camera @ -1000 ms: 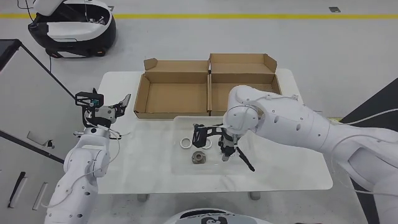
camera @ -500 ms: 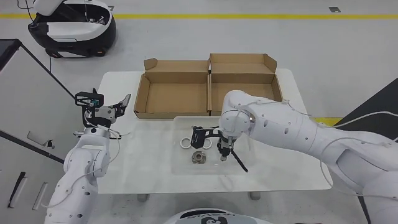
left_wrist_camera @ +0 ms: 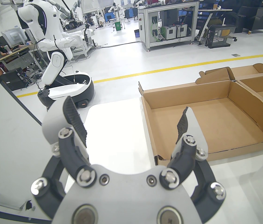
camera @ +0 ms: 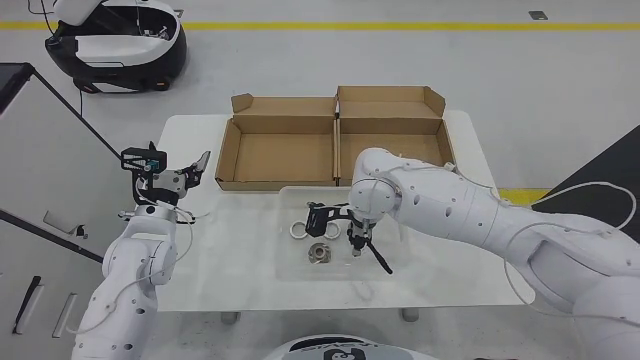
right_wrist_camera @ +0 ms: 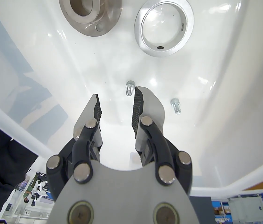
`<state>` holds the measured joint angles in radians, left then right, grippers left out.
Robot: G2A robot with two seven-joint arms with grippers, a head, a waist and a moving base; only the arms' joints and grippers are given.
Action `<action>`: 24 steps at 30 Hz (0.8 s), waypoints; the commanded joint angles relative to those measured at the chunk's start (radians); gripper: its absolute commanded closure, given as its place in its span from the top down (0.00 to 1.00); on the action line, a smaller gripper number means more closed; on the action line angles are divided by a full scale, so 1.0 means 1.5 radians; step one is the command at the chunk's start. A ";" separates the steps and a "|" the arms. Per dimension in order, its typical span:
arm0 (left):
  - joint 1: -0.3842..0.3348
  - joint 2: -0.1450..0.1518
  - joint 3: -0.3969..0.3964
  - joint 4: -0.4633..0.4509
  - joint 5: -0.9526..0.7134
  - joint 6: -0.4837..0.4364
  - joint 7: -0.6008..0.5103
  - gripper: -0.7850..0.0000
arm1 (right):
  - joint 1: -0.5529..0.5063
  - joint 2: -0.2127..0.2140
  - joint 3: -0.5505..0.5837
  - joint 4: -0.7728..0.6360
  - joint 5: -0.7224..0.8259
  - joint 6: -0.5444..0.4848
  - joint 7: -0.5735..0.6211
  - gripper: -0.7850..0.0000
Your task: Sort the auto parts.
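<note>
The right gripper [right_wrist_camera: 117, 93] is hanging low inside the white tray [right_wrist_camera: 215, 94], its fingers parted a little and gripping nothing. One small bolt [right_wrist_camera: 130, 87] is lying just beside a fingertip, with a second bolt [right_wrist_camera: 175, 105] near it. A silver ring [right_wrist_camera: 168, 51] and a flanged hub [right_wrist_camera: 112, 8] are sitting farther along the tray. The left gripper [left_wrist_camera: 128, 106] is hovering wide open and empty beside a cardboard box [left_wrist_camera: 206, 122].

Ahead of my right claw [right_wrist_camera: 117, 93] I see a silver ring [right_wrist_camera: 164, 24] and a bronze-tinted flange [right_wrist_camera: 90, 5] on the white tray [right_wrist_camera: 227, 71]. Silver bolts [right_wrist_camera: 130, 87] lie by its black ribbed pads [right_wrist_camera: 137, 108]. Beyond my left claw [left_wrist_camera: 127, 104], the box [left_wrist_camera: 215, 122] is brown.
</note>
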<state>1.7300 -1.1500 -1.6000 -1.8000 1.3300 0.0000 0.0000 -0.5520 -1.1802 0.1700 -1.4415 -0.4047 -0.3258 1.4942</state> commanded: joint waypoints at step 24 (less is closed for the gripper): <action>0.000 0.000 0.000 0.000 0.000 0.000 0.000 1.00 | -0.014 -0.032 0.000 0.065 -0.023 -0.021 -0.021 0.35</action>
<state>1.7300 -1.1500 -1.6000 -1.8000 1.3300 0.0000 0.0000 -0.5722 -1.2278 0.1700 -1.3468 -0.4390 -0.3569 1.4631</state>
